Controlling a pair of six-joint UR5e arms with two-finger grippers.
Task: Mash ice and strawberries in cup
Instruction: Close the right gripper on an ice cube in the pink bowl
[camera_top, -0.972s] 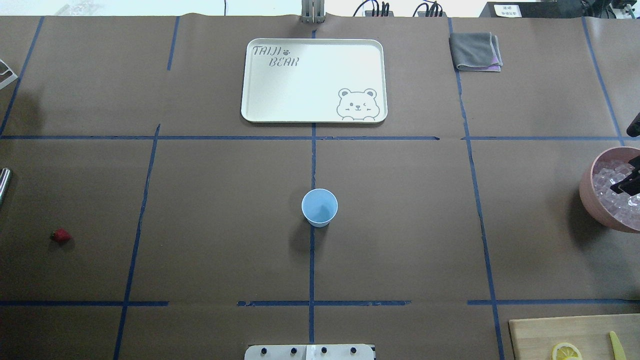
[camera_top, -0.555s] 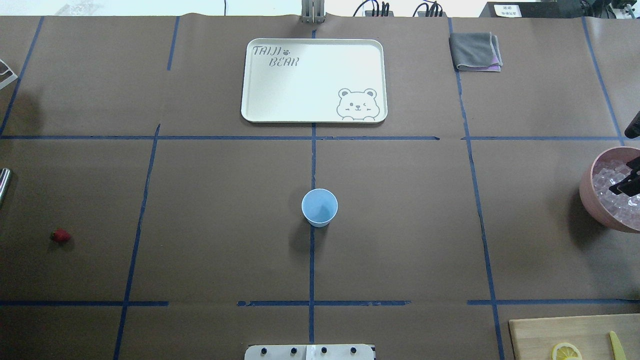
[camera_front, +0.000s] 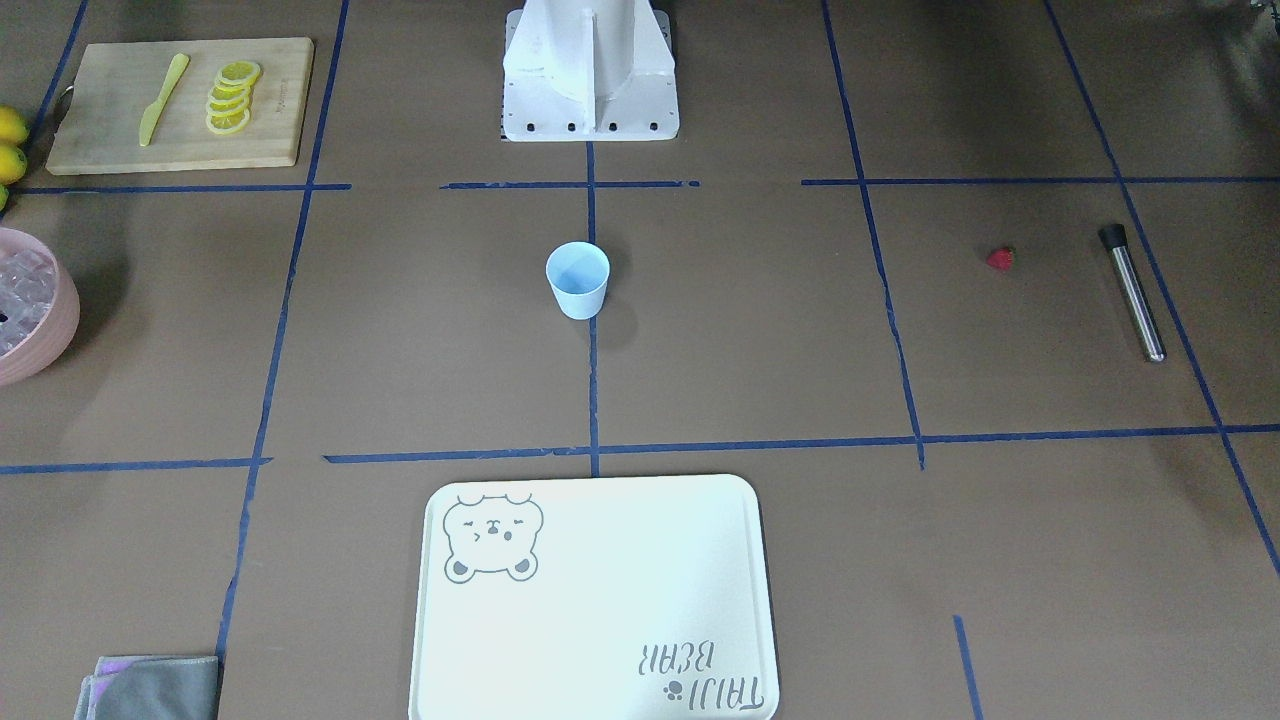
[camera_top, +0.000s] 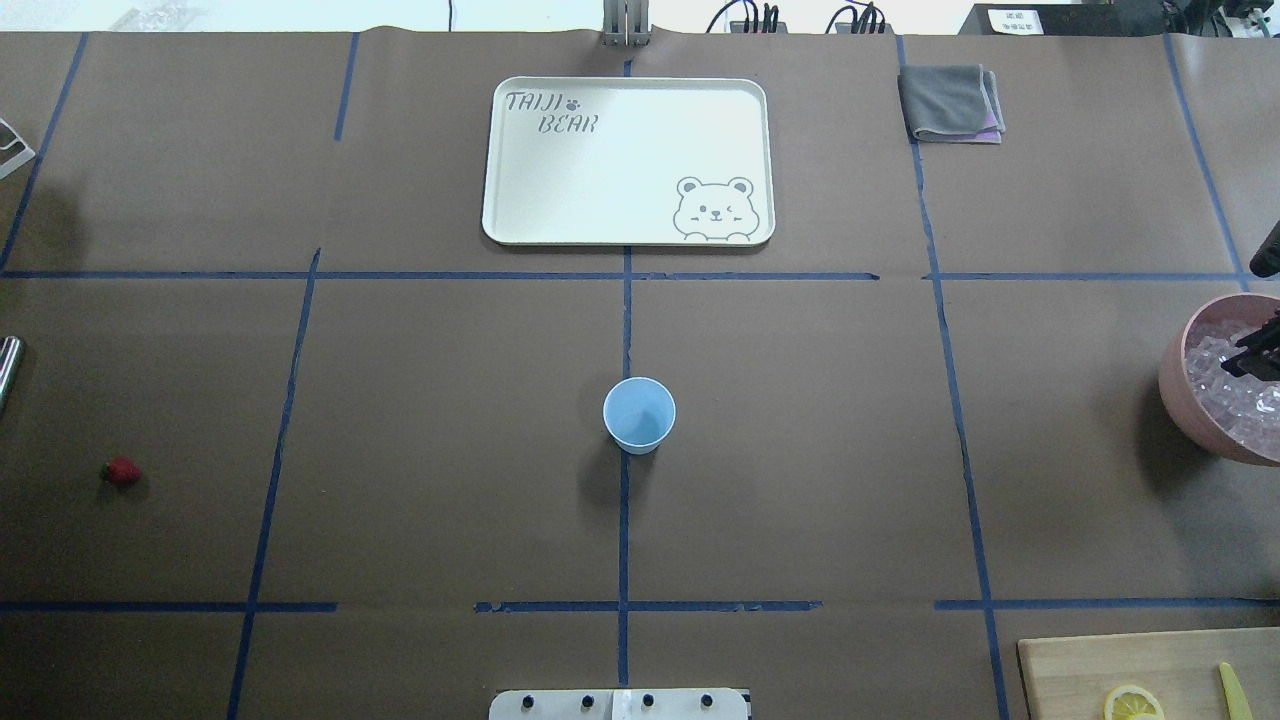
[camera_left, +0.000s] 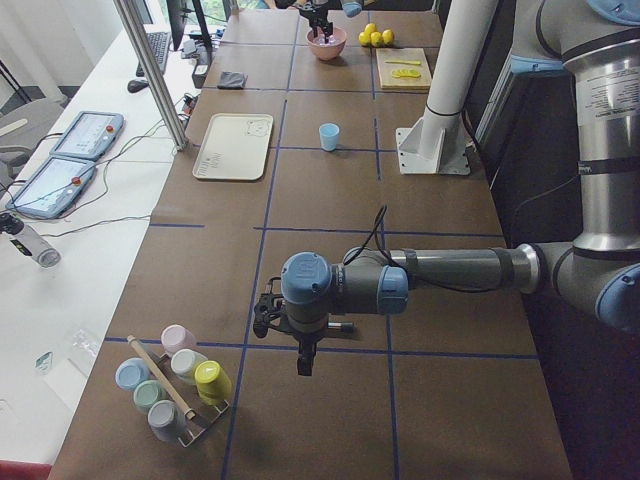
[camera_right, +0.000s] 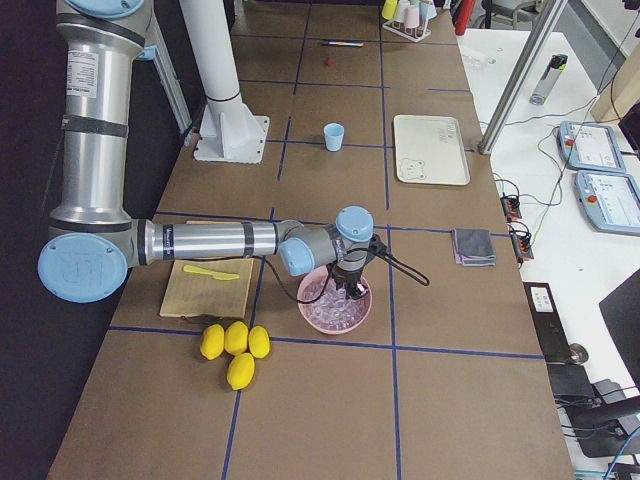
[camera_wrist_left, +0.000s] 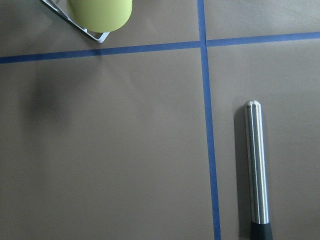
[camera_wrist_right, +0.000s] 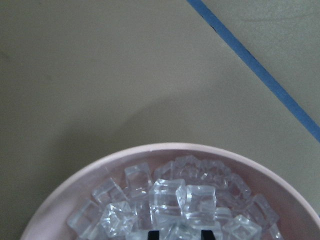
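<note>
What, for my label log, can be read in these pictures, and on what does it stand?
"TAIJI BEAR": printed on the cream rectangular plastic tray, beside a paw mark, with a bear drawing.
White label on the dark box behind the table: too small to read.
Sticker on the right arm: too blurred to read.

Bear tray (camera_top: 628, 160) far centre; grey cloth (camera_top: 950, 102) far right; cutting board (camera_front: 275, 120), lemon slices (camera_front: 230, 98), yellow knife (camera_front: 162, 98) near right; steel rod (camera_front: 1135, 295) left.
</note>
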